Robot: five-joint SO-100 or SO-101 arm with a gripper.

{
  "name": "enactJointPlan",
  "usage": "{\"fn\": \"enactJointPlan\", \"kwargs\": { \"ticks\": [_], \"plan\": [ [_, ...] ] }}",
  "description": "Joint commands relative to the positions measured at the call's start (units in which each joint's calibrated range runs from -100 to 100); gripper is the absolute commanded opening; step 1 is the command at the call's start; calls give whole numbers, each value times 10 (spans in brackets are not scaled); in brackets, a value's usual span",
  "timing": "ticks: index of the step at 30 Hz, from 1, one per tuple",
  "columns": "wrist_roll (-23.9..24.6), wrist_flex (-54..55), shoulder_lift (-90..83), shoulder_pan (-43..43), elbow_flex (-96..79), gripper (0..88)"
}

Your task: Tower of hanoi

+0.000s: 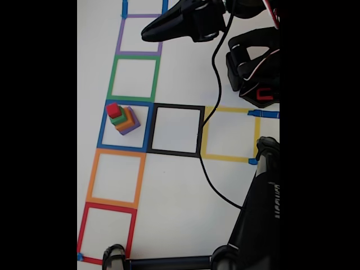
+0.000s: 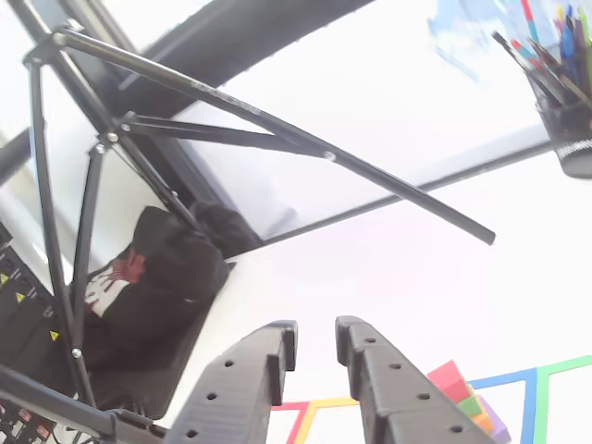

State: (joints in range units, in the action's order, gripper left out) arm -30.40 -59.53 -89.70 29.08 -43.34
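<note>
In the fixed view I am seeing the four cubes sitting as one stack inside the blue tape square [image 1: 125, 125], at its upper left part: the purple cube [image 1: 133, 127] at the bottom, the orange cube [image 1: 127, 120] on it, then the green cube [image 1: 119, 117], and the red cube [image 1: 113, 109] on top. Just right of that I am looking at the black tape square [image 1: 175, 129], with the yellow tape square [image 1: 230, 134] beside it; a black cable [image 1: 209, 112] is running across them. The gripper [image 1: 147, 34] is hanging at the far edge, well apart from the stack. In the other view its fingers [image 2: 370, 370] are standing slightly parted, holding nothing, with the stack just right of them.
</note>
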Motion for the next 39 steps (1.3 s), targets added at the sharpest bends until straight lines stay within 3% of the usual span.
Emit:
{"fn": "enactJointPlan", "kwargs": {
  "ticks": [1,3,4,12,19,21,25,27,28,31,34,36,39],
  "plan": [
    [66,-18,-43,38,-28,5],
    [149,-22,-30,42,-31,5],
    [156,-31,-19,42,-31,5],
    [190,-15,72,-26,-52,5],
    [176,-5,79,-96,-138,5],
    [193,7,87,-105,-166,5],
    [283,29,92,-80,-211,4],
    [384,28,89,-58,-228,4],
    [467,28,79,-47,-244,4],
    [589,28,36,-42,-297,4],
    [640,15,2,-61,-338,4],
    [705,14,-4,-73,-358,4],
    [741,6,-24,-76,-385,4]
  ]
}}
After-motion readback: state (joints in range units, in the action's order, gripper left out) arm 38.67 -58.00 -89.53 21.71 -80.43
